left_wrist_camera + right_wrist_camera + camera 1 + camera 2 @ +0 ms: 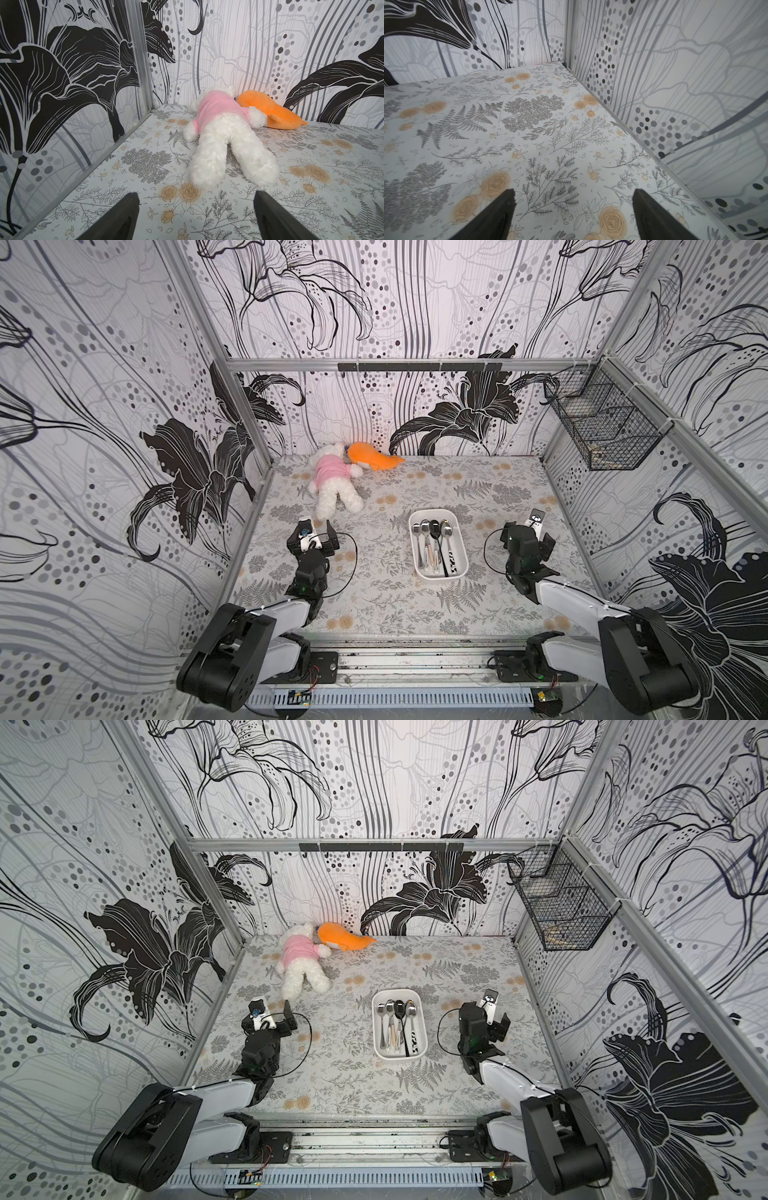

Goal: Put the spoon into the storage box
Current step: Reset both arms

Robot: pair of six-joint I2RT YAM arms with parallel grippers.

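We saw both grippers spread wide and empty. The left gripper (196, 196) and the right gripper (573, 192) each had only the floral-printed counter (374, 489) between their jaws. The shallow white rectangular storage box (438, 578) sat to the left of the right gripper and apart from it, and well to the right of the left gripper. Four slim spoons (435, 539), one of them black, lay side by side inside it, and we saw none loose on the counter. We judged such a spoon to be light, stiff and slick. It lies flat, so it is best pinched across the thin handle near its middle.
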